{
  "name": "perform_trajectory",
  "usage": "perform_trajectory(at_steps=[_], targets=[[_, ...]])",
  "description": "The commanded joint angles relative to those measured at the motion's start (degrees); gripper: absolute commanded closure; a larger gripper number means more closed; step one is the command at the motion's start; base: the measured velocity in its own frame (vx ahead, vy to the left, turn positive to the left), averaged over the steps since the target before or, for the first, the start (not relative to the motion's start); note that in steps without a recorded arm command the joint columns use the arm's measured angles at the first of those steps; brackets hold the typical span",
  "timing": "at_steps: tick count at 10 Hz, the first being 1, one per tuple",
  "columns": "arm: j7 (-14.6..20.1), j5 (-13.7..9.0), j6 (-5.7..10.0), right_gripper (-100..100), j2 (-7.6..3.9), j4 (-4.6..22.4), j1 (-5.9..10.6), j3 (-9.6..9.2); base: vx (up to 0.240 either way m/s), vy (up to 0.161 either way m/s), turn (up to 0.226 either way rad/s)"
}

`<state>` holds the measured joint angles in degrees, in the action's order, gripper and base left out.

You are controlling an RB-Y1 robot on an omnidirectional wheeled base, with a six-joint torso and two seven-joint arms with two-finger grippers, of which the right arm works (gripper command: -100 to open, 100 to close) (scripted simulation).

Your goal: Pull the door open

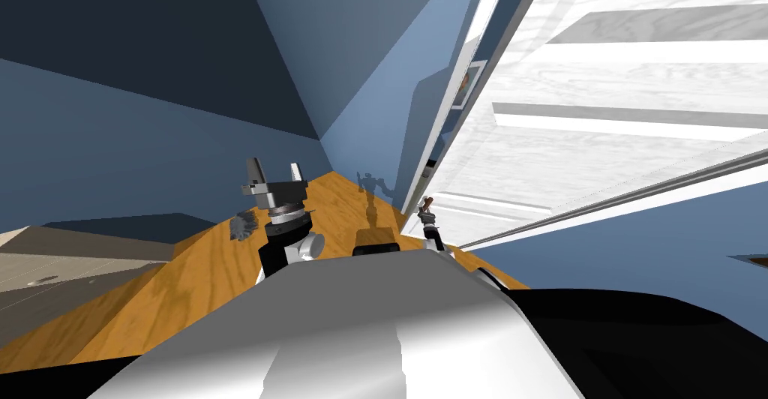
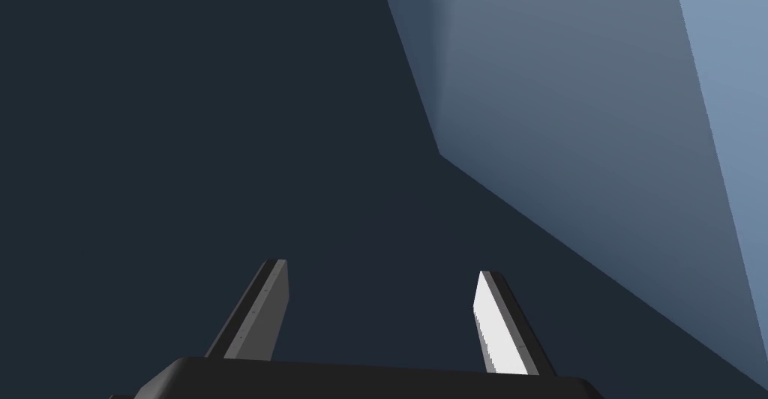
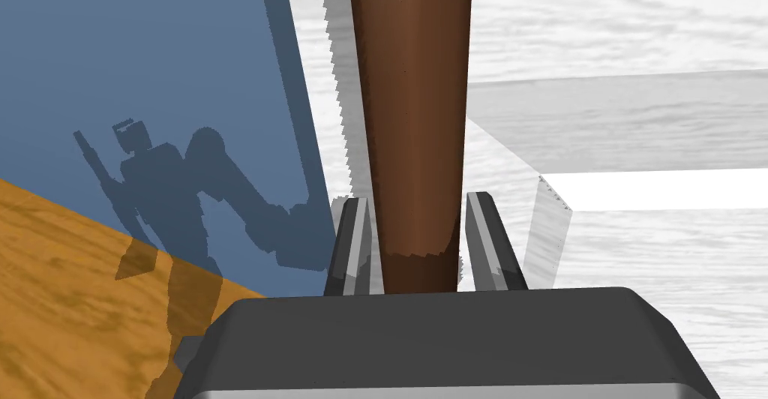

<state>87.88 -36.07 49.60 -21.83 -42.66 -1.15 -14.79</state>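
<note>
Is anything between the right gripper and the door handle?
No, nothing. In the right wrist view the right gripper is closed on the brown door handle, a finger against each side.

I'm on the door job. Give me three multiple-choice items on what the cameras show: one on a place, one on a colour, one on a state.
1. Where is the right gripper? A) on the floor B) on the handle of the door C) against a window
2. What colour is the handle? A) brown B) white C) blue
3. How is the left gripper? A) shut on a cup B) shut, empty C) open
Key: 1 B, its fingers press the handle's sides; 2 A, brown against the white door; 3 C, its fingers stand apart, nothing between.
</note>
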Motion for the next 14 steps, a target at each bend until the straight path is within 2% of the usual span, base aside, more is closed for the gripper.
perform_trajectory(at_steps=[1, 5, 6, 7, 8, 12, 13, 14], targets=[[1.3, 0.6, 0.62, 100, -0.67, 0.0, -0.46, -1.28, -0.229, -0.044, 0.080], [4.2, 2.1, 1.89, 100, -2.83, -1.1, -1.77, -4.35, -0.248, -0.031, 0.090], [3.9, 1.9, 1.91, 100, -2.50, -0.4, -1.24, -3.88, -0.110, -0.022, 0.029], [5.4, 2.6, 2.98, 100, -3.47, -0.5, -2.07, -5.36, -0.155, -0.041, 0.114], [5.7, 2.8, 3.23, 100, -3.75, -0.6, -2.25, -5.67, -0.221, -0.056, 0.109], [9.3, 4.4, 5.97, 100, -6.71, -1.3, -4.13, -8.96, -0.233, -0.043, 0.096], [9.7, 4.6, 6.34, 100, -7.11, -1.4, -4.38, -9.41, -0.221, -0.060, 0.093], [9.3, 4.4, 6.06, 100, -6.79, -1.3, -4.12, -9.08, -0.098, -0.026, 0.027]])
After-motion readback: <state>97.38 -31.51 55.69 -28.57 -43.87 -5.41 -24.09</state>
